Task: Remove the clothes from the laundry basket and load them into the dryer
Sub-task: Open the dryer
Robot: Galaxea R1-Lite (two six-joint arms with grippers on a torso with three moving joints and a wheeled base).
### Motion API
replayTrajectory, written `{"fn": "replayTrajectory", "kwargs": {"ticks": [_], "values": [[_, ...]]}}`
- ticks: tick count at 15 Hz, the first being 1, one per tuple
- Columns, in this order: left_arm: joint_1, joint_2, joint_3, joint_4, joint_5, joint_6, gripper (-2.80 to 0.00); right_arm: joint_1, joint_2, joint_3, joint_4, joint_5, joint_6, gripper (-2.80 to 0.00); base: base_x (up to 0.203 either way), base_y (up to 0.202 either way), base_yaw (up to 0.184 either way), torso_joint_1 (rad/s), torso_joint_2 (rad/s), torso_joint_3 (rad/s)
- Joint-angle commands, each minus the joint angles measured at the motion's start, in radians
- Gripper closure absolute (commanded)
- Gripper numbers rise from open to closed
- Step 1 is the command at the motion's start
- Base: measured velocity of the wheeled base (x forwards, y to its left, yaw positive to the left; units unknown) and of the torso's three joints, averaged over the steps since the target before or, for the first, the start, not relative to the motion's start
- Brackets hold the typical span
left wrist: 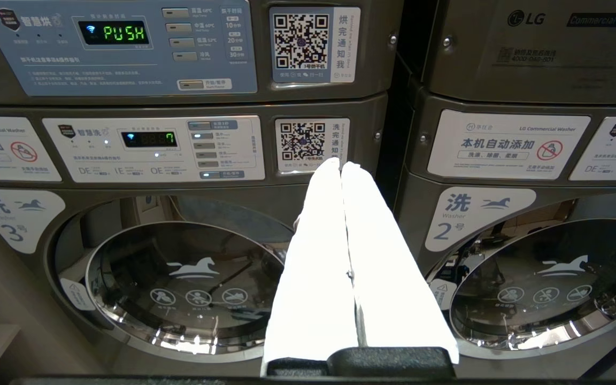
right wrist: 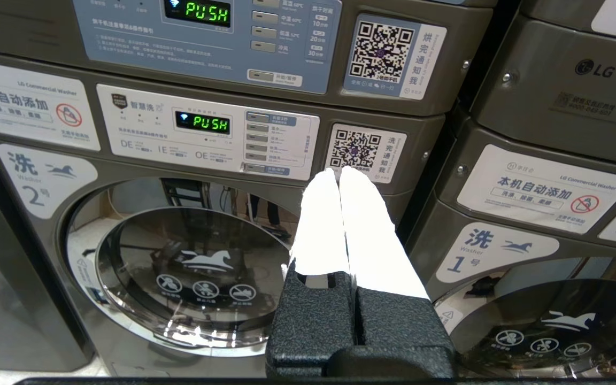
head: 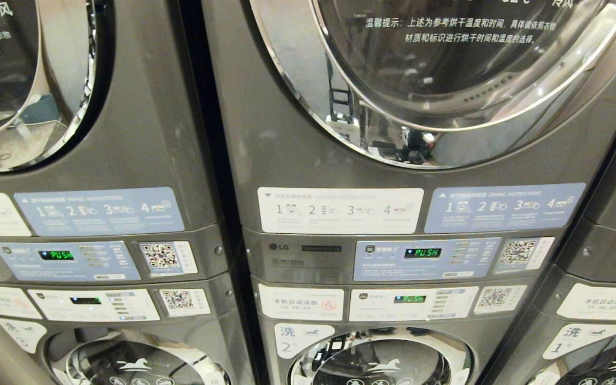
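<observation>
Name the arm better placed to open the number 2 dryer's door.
Probably right. The right gripper, shut and empty, faces tower 2's washer, below the dryer; the left gripper, also shut, sits toward tower 3.

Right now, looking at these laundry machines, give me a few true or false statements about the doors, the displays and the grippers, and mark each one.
1. The dryer of tower 2 has its door shut. True.
2. The left gripper holds yellow-orange clothes. False: its fingers are pressed together on nothing, in front of the washers.
3. The dryer display of tower 2 reads PUSH. True.
4. The laundry basket stands in front of washer 2. False: no basket shows in any view.
5. The right gripper is shut and empty. True.
6. Washer 2's door is open. False: it is closed.
</observation>
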Motion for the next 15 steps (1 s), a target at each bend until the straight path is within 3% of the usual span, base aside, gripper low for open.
{"fn": "replayTrajectory", "kwargs": {"ticks": [1, 3, 5, 6, 8, 11, 15], "values": [[0.0, 0.0, 0.0, 0.0, 0.0, 0.0, 0.0, 0.001, -0.002, 0.0, 0.0, 0.003, -0.011, 0.0, 0.0, 0.0, 0.0, 0.0, 0.0, 0.0], [0.0, 0.0, 0.0, 0.0, 0.0, 0.0, 0.0, 0.0, -0.002, -0.014, 0.002, 0.017, -0.051, 0.0, 0.0, 0.0, 0.0, 0.0, 0.0, 0.0], [0.001, 0.0, 0.0, 0.0, 0.0, 0.0, 0.0, 0.0, 0.032, -0.141, 0.006, 0.056, -0.014, 0.0, 0.0, 0.0, 0.0, 0.0, 0.0, 0.0], [0.0, 0.0, 0.0, -0.002, -0.001, -0.005, 0.0, 0.0, 0.096, -0.216, 0.009, 0.111, 0.008, 0.0, 0.0, 0.0, 0.0, 0.0, 0.0, 0.0], [0.0, 0.0, 0.0, -0.003, -0.003, -0.007, 0.0, 0.0, 0.302, -0.361, 0.011, 0.229, 0.041, -2.8, 0.0, 0.0, 0.0, 0.0, 0.0, 0.0], [0.0, 0.0, 0.0, -0.003, -0.001, -0.008, 0.0, 0.003, 0.657, -0.585, 0.004, 0.419, 0.081, -2.8, 0.0, 0.0, 0.0, 0.0, 0.0, 0.0], [0.0, 0.0, 0.0, -0.003, -0.003, -0.008, 0.0, 0.052, 1.109, -1.011, -0.005, 0.741, 0.162, -2.8, 0.0, 0.0, 0.0, 0.0, 0.0, 0.0]]}}
